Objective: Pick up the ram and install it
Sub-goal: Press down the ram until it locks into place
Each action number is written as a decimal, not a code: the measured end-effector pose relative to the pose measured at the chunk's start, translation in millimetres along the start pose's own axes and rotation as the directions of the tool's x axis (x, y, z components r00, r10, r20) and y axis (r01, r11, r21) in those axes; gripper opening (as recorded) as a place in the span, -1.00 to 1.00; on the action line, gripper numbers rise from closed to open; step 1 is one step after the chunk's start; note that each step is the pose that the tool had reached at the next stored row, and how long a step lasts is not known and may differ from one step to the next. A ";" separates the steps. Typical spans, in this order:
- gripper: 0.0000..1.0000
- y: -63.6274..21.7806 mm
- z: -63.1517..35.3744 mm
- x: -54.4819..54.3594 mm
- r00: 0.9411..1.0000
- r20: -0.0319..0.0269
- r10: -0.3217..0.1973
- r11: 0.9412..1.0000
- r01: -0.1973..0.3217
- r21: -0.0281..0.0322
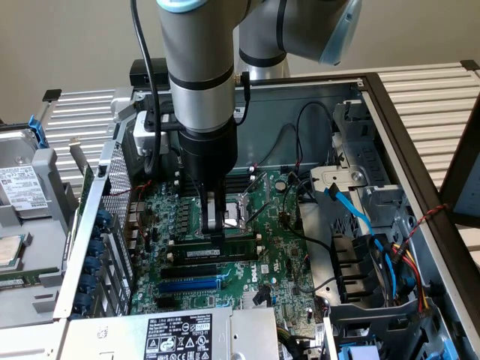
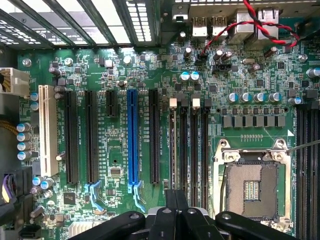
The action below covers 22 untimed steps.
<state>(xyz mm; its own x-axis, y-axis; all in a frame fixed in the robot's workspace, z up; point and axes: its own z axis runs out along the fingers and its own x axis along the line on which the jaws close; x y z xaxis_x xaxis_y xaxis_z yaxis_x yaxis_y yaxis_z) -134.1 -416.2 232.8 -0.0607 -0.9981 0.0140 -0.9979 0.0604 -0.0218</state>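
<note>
The end effector (image 1: 214,225), fingers closed narrow, presses down on the ram (image 1: 214,251), seemingly seating it in a slot mid-motherboard (image 1: 277,270).

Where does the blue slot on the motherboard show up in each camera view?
Exterior view: the blue slot lies low on the motherboard, just below the black slots, towards the exterior view's left.
Wrist view: the blue slot runs among black slots, between the white slot and the CPU socket.
Shared landmark: the CPU socket.
</note>
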 end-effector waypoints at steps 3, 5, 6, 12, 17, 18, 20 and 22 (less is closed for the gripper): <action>-0.79 0.0 1.0 0.0 1.000 0.000 0.000 1.000 0.000 0.000; -0.79 0.0 1.0 0.0 1.000 0.000 0.000 1.000 0.000 0.000; -0.79 0.0 1.0 0.0 1.000 0.000 0.000 1.000 0.000 0.000; -0.79 0.0 1.8 0.0 1.000 0.000 0.000 1.000 0.000 0.000; -0.79 0.1 2.2 0.0 1.000 0.000 0.000 1.000 0.000 0.000; -0.79 0.1 2.4 0.0 1.000 0.000 0.000 1.000 0.000 0.000; -0.79 0.0 2.4 0.0 1.000 0.000 0.000 1.000 0.000 0.000; -0.79 0.0 2.4 0.0 1.000 0.000 0.000 1.000 0.000 0.000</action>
<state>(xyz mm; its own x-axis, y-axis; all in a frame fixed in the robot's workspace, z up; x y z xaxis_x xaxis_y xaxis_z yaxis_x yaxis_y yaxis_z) -134.0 -416.2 230.4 -0.0607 -0.9981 0.0140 -0.9979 0.0604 -0.0218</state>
